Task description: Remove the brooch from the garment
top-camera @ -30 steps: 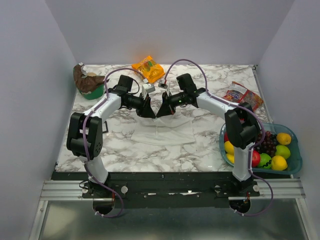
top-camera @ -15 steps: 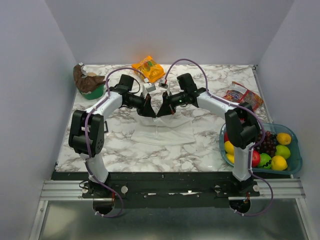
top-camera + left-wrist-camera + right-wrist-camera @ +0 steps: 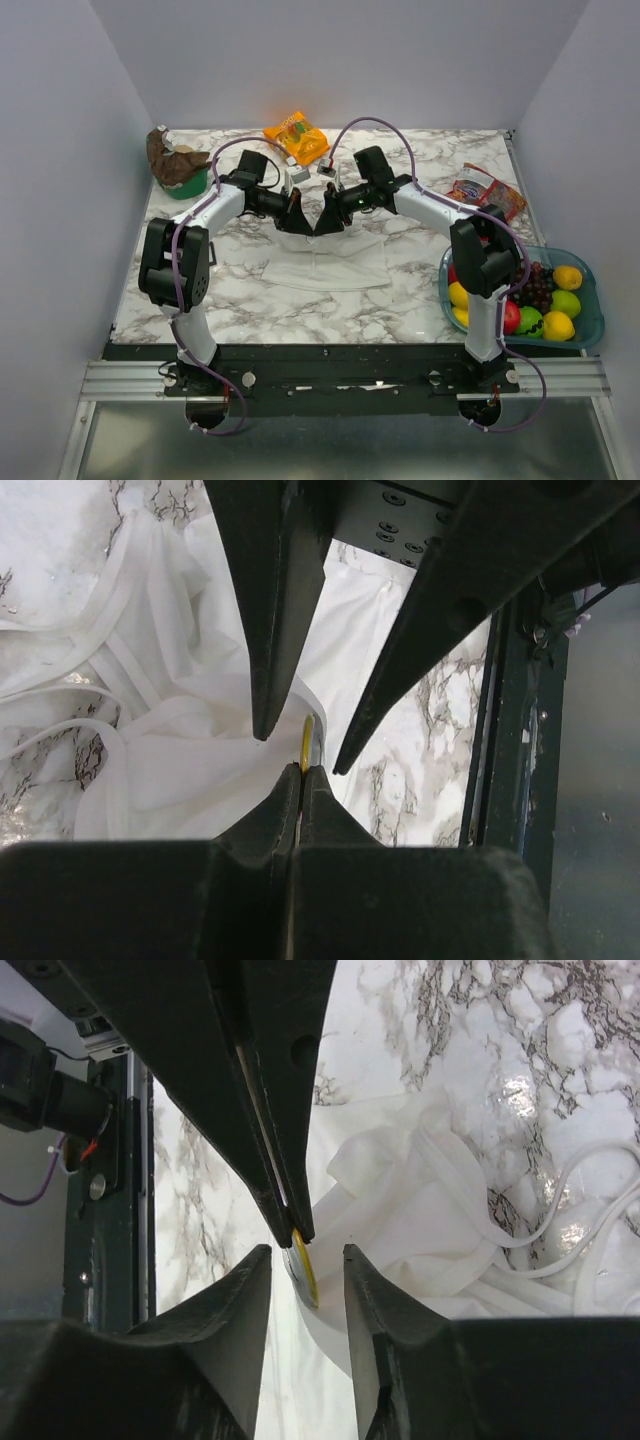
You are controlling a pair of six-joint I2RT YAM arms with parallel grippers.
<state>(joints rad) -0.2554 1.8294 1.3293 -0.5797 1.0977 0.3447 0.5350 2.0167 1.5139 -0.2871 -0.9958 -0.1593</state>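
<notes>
I had the left gripper (image 3: 298,218) and the right gripper (image 3: 326,222) tip to tip over the middle of the worktop (image 3: 400,290), at the far edge of the white garment (image 3: 335,265). The garment lay flat nearer me and was bunched up under the tips. On the right wrist view, the left gripper was clenched on the upper rim of the brooch (image 3: 303,1272), which stood edge-on against the gathered cloth. The right gripper was released, with one finger on either side of the disc and neither touching it.
</notes>
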